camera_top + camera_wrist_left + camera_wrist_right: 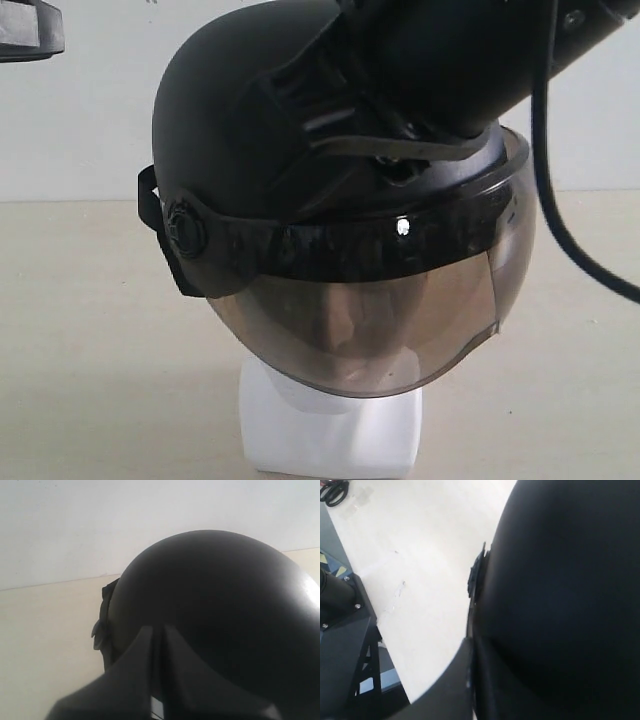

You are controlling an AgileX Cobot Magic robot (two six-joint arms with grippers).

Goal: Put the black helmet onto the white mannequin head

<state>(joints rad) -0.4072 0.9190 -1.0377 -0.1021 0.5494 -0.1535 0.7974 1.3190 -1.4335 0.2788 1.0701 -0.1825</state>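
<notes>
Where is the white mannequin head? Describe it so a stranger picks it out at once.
Start at the pale table in the exterior view; over its middle sits the black helmet with its smoky visor. The white mannequin head is inside it, its face dim behind the tint and its blocky neck base showing below. That base is the only white thing on the table.

Soft even light; black helmet (220, 110) close-up perhaps slightly blurred.

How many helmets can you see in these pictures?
1. The black helmet sits over the white mannequin head, with its tinted visor down across the face. The views are tight, so another helmet could be out of frame.
</notes>
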